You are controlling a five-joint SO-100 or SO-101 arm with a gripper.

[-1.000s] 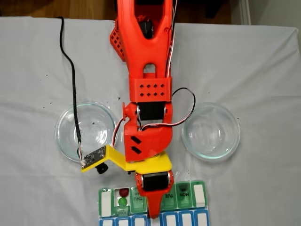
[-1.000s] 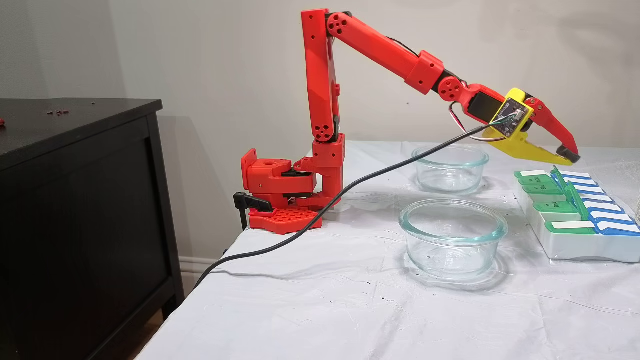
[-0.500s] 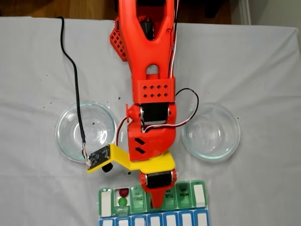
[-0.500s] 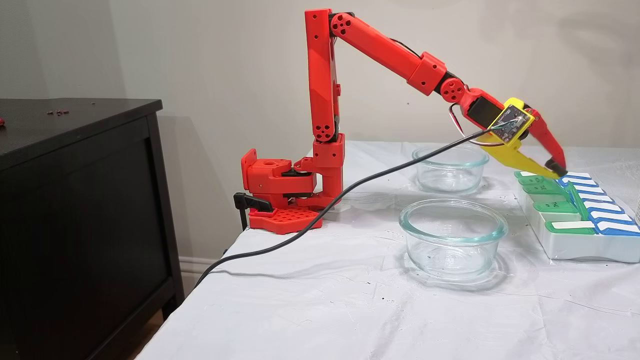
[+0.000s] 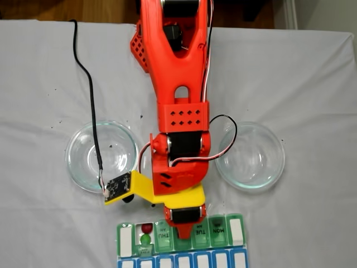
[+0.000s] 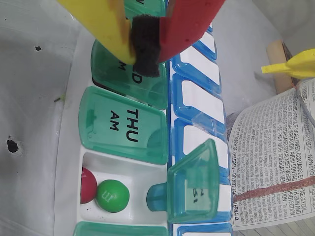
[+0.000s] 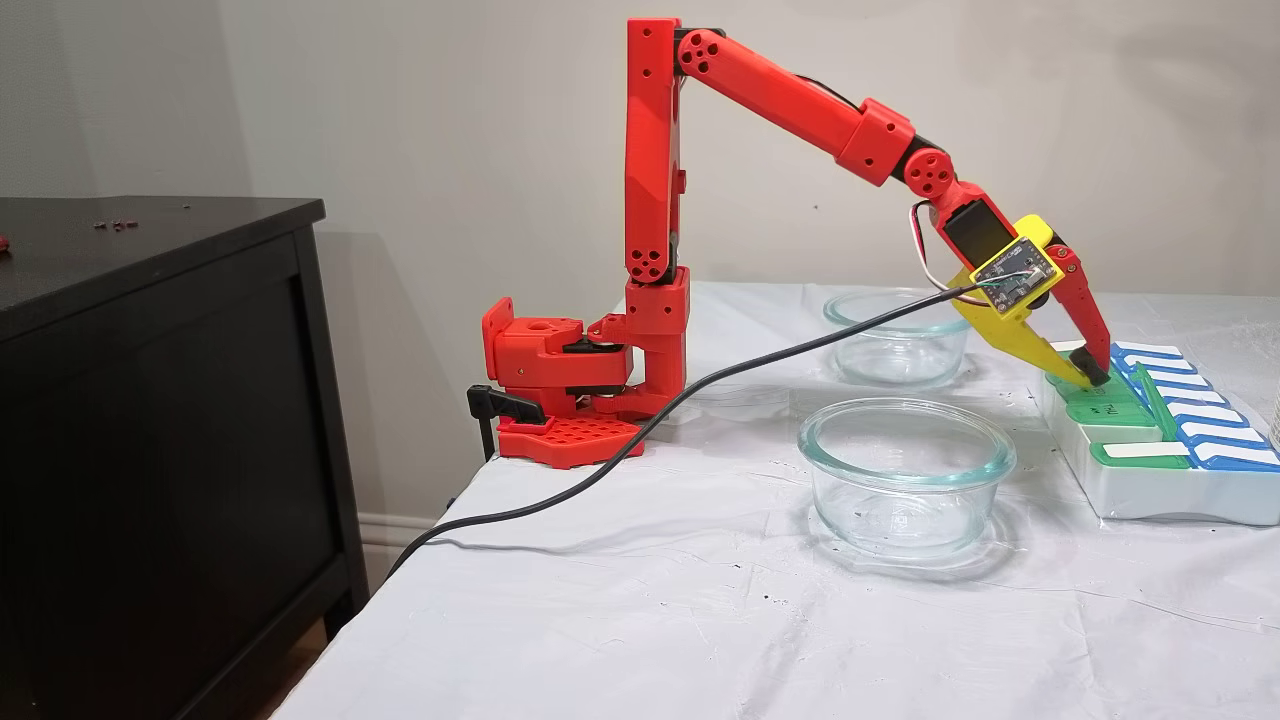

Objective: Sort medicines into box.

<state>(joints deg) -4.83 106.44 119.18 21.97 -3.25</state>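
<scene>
One arm reaches far out and bends steeply down, its pinched-together gripper (image 7: 1093, 377) tip touching the box (image 7: 1150, 490) lids.

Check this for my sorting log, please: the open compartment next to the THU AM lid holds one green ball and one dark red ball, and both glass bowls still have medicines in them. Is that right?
Not quite. The open compartment beside the THU AM lid does hold a green ball and a dark red ball, as the wrist view shows. But the overhead fixed view shows no medicines in either glass bowl.
</scene>
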